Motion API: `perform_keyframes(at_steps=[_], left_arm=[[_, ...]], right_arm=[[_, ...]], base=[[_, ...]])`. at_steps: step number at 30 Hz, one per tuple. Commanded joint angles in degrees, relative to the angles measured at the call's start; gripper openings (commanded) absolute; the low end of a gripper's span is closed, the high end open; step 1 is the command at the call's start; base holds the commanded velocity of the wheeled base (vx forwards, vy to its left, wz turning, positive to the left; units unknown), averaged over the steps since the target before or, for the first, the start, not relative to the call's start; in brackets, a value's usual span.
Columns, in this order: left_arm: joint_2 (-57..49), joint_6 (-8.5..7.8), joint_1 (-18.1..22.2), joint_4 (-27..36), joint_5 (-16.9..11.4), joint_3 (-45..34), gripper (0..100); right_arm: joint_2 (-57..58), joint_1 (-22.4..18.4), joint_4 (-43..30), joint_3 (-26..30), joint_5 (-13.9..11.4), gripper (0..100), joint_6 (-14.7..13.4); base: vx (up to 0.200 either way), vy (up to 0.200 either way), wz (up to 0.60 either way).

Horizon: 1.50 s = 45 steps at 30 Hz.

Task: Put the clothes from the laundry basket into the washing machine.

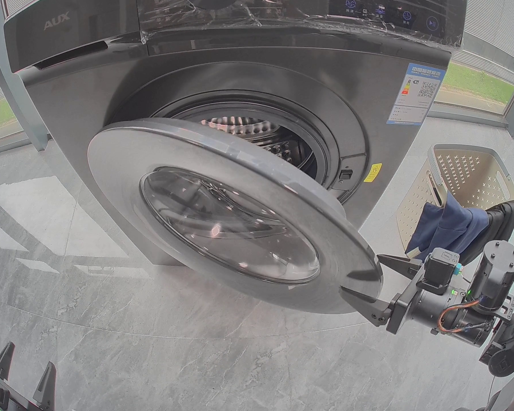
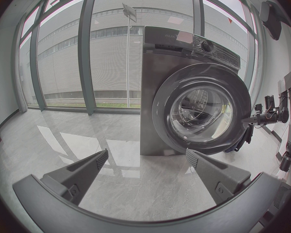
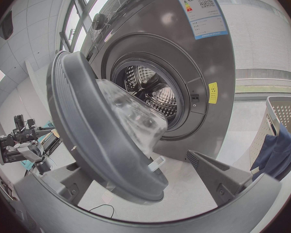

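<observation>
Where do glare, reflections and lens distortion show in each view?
Head view: window patches glare on the floor, and the door glass mirrors light. Left wrist view: window frames bow outward, corners darken. Right wrist view: the washing machine front bulges, with a glare spot.

Drum (image 1: pixel 257 132) partly hidden behind door (image 1: pixel 348 241), left gripper (image 1: pixel 28 356) cut by lower edge

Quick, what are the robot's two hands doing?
Left gripper: open, empty.
Right gripper: open around the rim of the round grey washing-machine door.
</observation>
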State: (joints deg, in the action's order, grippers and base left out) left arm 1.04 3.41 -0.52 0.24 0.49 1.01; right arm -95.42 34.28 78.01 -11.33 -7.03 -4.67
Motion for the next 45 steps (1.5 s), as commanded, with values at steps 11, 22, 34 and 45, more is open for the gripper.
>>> perform_keyframes(at_steps=[11, 22, 34, 45], left_arm=[[-0.9, 0.10, 0.0, 0.0, 0.0, -0.9, 100], [-0.9, 0.01, 0.0, 0.0, 0.0, -0.9, 100], [-0.9, 0.10, 0.0, 0.0, 0.0, -0.9, 100], [-0.9, 0.10, 0.0, 0.0, 0.0, -0.9, 100]], right_arm=[[-4.8, 5.6, 7.2, 5.0, 0.2, 100, 0.1], [-6.4, 5.4, 7.2, 2.4, 2.5, 100, -0.4], [-5.5, 3.6, 7.3, 9.7, 2.4, 100, -0.3], [-7.3, -8.0, 7.1, -1.2, 2.7, 100, -0.8]], base=[[-0.109, 0.000, 0.00], [-0.073, 0.000, 0.00], [-0.083, 0.000, 0.00], [0.000, 0.000, 0.00]])
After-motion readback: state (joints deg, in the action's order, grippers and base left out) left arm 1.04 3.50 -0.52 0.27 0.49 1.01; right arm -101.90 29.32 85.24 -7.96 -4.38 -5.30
